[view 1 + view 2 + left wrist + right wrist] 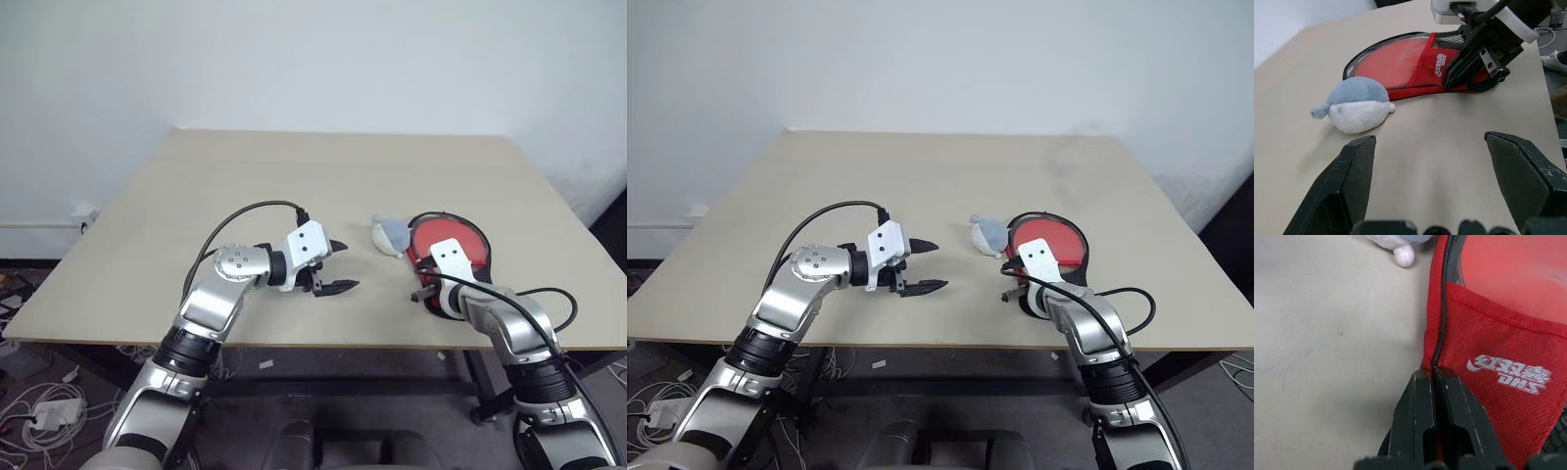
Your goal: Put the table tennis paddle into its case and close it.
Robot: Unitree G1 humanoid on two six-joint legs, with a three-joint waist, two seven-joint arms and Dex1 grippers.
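Note:
The red case (1488,347) lies open at the table's front right, with a white logo on its pocket and black edging. Inside it the table tennis paddle's round red face (1393,58) shows; its handle is hidden under the pocket and my right hand. My right gripper (1434,377) is shut on the black edging at the case's near left side (428,291). Well left of the case, my left gripper (341,264) hovers open above the bare table with nothing between its fingers (1359,171).
A small grey and white plush toy (390,235) lies against the case's left rim, between the two grippers. The beige table (294,176) stretches bare to the back and left. Its front edge runs just below both hands.

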